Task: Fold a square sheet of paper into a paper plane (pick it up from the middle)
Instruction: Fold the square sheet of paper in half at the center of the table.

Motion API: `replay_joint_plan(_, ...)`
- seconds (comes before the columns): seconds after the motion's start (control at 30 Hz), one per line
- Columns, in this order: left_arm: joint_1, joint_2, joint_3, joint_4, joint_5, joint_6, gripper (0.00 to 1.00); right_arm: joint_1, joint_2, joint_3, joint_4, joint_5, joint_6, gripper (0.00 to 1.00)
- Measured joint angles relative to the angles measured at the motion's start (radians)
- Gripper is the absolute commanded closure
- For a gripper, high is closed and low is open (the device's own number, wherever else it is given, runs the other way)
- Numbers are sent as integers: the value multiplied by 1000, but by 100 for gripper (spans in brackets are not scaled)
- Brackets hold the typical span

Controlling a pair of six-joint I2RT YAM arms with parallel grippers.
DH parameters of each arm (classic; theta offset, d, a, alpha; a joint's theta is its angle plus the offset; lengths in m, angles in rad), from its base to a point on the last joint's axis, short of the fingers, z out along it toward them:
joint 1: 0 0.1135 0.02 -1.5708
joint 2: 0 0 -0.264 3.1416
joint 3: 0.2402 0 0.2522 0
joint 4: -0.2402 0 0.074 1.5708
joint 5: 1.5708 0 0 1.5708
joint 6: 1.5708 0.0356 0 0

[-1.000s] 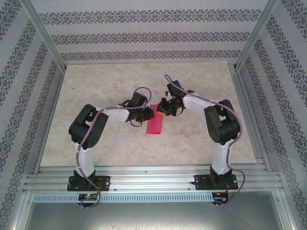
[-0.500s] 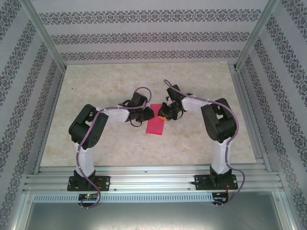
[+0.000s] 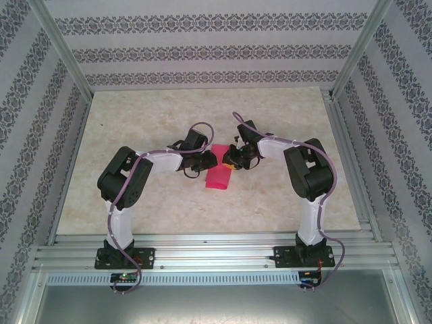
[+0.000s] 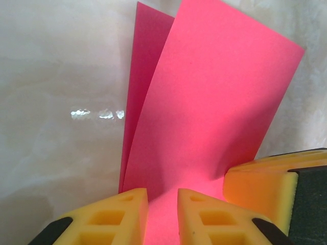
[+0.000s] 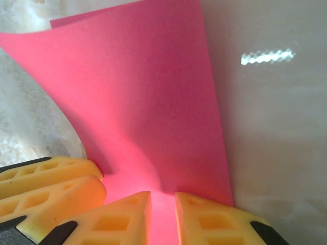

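The square sheet of paper (image 3: 219, 177) lies mid-table folded in half into a long magenta strip, its two layers splayed apart (image 4: 204, 102). My left gripper (image 3: 210, 160) and right gripper (image 3: 230, 159) meet over its middle, tips almost touching. In the left wrist view my left gripper (image 4: 162, 196) has its jaws a narrow gap apart, and pink paper shows in the gap. The right gripper's fingers (image 4: 258, 184) sit just beside it. My right gripper (image 5: 162, 199) stands the same way on the paper (image 5: 138, 92), with the left gripper's fingers (image 5: 51, 189) close by.
The marble-look tabletop (image 3: 148, 121) is bare around the paper. Aluminium frame rails (image 3: 216, 246) run along the near edge and patterned walls (image 3: 202, 47) close in the back and sides.
The right gripper has shifted slightly toward the near edge and its jaws have parted a little. The left arm has not moved, and the paper stays in place.
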Motion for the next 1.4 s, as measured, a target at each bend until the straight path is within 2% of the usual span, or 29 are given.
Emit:
replay_joint_plan(0.33, 0, 15, 24, -8, 6, 7, 75, -33, 13, 0, 65, -34, 11, 77)
replay_joint_plan(0.5, 0, 19, 28, -11, 6, 12, 75, -44, 15, 3, 80, -69, 22, 73)
replay_joint_plan(0.57, 0, 21, 31, -13, 8, 13, 75, -48, 15, 7, 84, -76, 21, 75)
replay_joint_plan(0.77, 0, 22, 35, -19, 10, 21, 75, -74, 22, 31, 87, -97, 17, 72)
replay_joint_plan(1.0, 0, 24, 39, -19, 11, 23, 75, -87, 69, 51, 80, -96, -8, 77)
replay_joint_plan(1.4, 0, 25, 39, -19, 13, 30, 75, -92, 66, 66, 57, -93, -27, 75)
